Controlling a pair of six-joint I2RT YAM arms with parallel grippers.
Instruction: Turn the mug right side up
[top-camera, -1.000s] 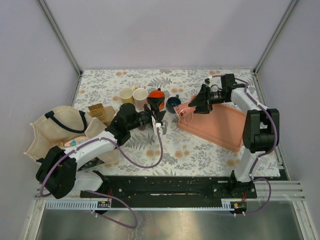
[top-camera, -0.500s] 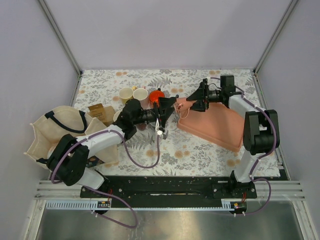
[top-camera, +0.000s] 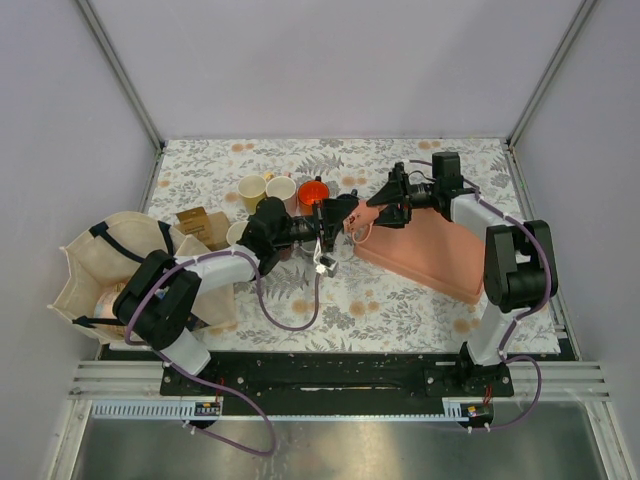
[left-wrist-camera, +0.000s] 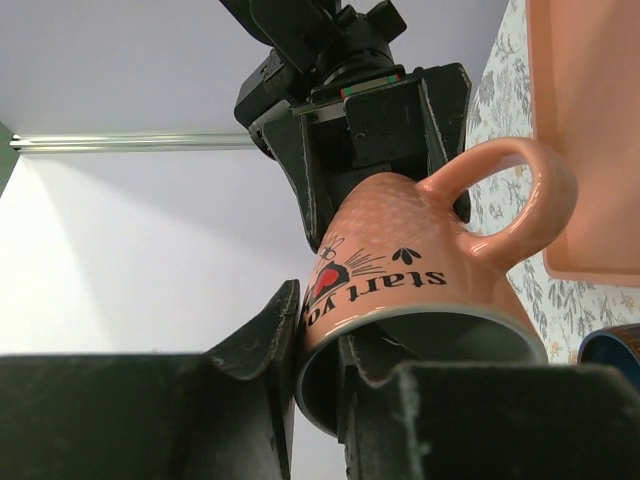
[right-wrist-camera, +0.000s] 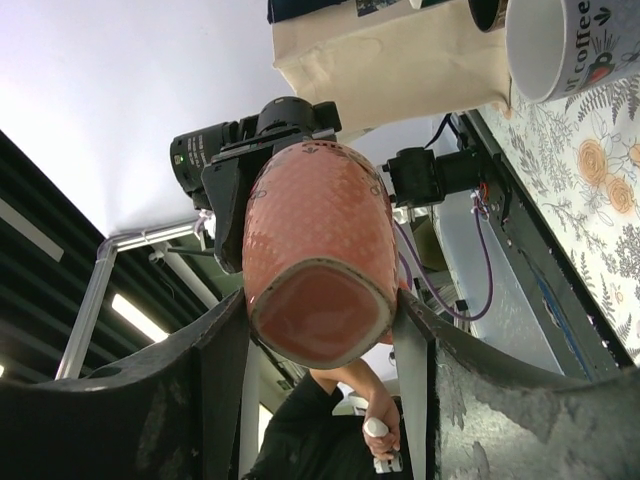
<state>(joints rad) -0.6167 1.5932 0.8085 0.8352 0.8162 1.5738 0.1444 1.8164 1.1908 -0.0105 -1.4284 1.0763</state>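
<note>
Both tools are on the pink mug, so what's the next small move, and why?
Probably open the right tool and back it off. The left tool pinches the mug at its rim while the right clamps its base; once freed, the left could turn it upright.

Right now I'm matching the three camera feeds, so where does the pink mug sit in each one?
Top external: pink mug at centre, by the pink tray's left corner.
Left wrist: centre right, handle at upper right, open rim toward the camera.
Right wrist: centre, base toward the camera.
Shared landmark: floral table cover, at the right edge in both wrist views.
</note>
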